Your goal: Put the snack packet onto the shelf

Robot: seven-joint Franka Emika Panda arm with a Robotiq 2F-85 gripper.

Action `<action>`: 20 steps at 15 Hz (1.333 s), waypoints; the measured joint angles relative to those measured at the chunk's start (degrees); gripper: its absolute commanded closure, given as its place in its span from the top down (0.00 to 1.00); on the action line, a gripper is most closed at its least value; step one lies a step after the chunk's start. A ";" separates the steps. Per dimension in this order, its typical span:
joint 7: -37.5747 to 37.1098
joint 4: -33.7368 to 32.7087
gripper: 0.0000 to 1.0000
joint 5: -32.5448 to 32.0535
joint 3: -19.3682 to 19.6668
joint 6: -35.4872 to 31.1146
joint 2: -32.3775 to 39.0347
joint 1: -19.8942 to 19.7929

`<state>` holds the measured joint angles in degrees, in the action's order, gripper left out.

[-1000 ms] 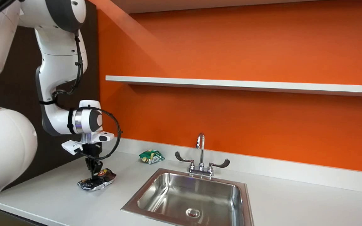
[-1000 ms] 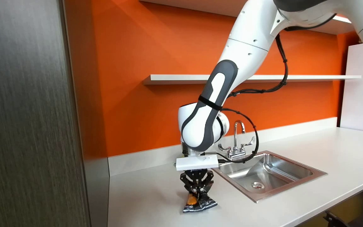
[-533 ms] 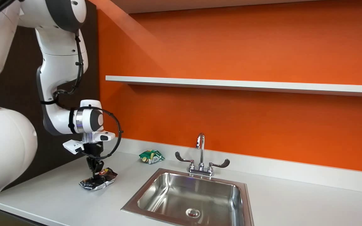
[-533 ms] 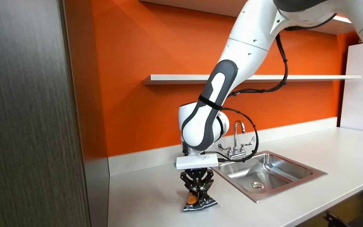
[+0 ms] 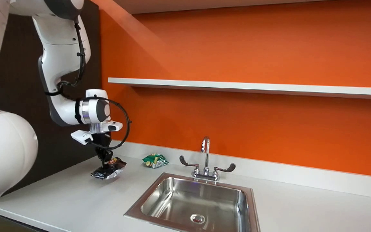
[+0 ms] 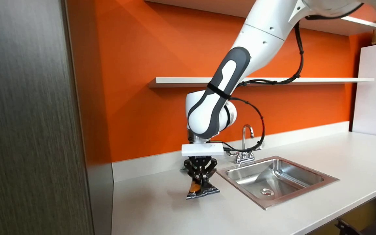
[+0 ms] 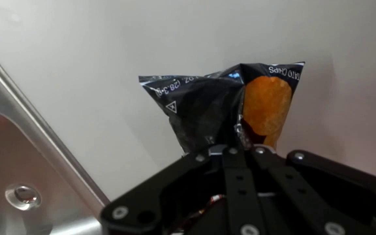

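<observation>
Orange wall [image 5: 253,48] behind, gripper [image 6: 201,178] has the chip bag [image 7: 212,104] pinched above the tabletop [image 5: 60,199] (lift stage, I'd guess), so next it's gotta go higher, over the shelf [image 5: 250,86].

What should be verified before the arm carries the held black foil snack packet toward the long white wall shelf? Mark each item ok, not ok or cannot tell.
1. Grip: ok. The black two-fingered tool is shut on the black foil snack packet.
2. Packet off the flat white countertop: ok. It appears to hang above.
3. Packet up at the long white wall shelf: not ok. It hangs well below.
4. Landing spot: cannot tell. The shelf's top shows in neither exterior view.
5. Spacing from the small shiny green-and-white packet: ok. A gap shows in an exterior view.
</observation>
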<state>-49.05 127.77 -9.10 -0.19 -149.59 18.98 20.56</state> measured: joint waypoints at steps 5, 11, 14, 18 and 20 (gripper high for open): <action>4.32 1.14 0.00 -0.11 -0.03 4.81 -7.62 -1.38; 7.77 5.25 0.00 -0.28 -1.89 12.66 -19.17 -3.71; 8.93 6.84 0.00 -0.28 -3.62 15.73 -25.63 -5.22; 10.51 7.11 0.00 -0.26 -5.62 18.10 -34.48 -7.44; 11.73 6.89 0.00 -0.19 -6.16 18.42 -38.30 -8.60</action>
<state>-37.31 134.67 -9.30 -6.35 -131.17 -19.31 11.96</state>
